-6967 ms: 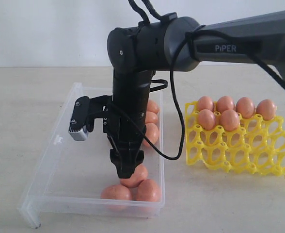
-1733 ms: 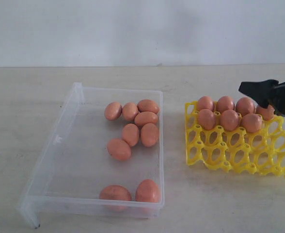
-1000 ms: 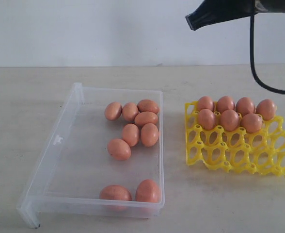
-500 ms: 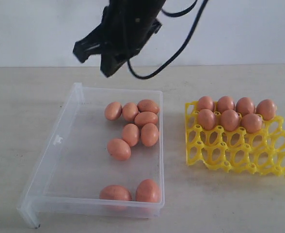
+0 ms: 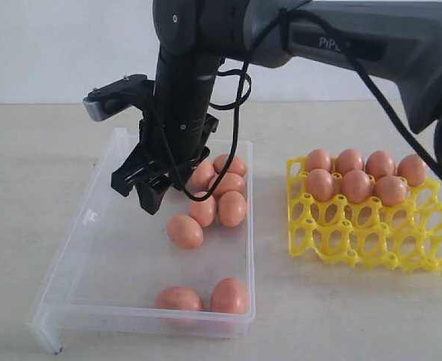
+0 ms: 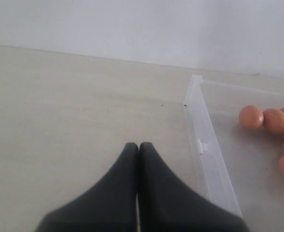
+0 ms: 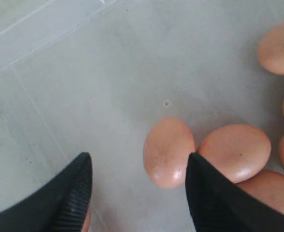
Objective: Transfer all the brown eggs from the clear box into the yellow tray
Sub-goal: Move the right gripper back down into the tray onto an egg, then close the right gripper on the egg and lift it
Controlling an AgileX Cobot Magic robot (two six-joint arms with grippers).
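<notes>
The clear box point(image 5: 77, 248) lies on the left of the table with several brown eggs point(image 5: 185, 232) in it: a cluster near its far right wall and two point(image 5: 230, 295) at the front wall. To its right the yellow tray point(image 5: 371, 244) has several eggs point(image 5: 356, 185) in its two back rows. My right gripper point(image 5: 134, 195) reaches across and hangs open over the box, just left of the cluster. In the right wrist view the right gripper point(image 7: 138, 162) has one egg point(image 7: 167, 152) in the gap, close to one finger point(image 7: 209, 193). My left gripper point(image 6: 138, 145) is shut over bare table beside the box point(image 6: 200, 130).
The right arm point(image 5: 371, 37) stretches across above the tray and box, with a black cable point(image 5: 240, 113) looping off it. A pale wall rises behind the table. The box's left half point(image 5: 123, 256) holds no eggs.
The right arm swung left from above the tray, came down over the clear box and opened its jaws. One more egg sits in the tray than at the earliest frame.
</notes>
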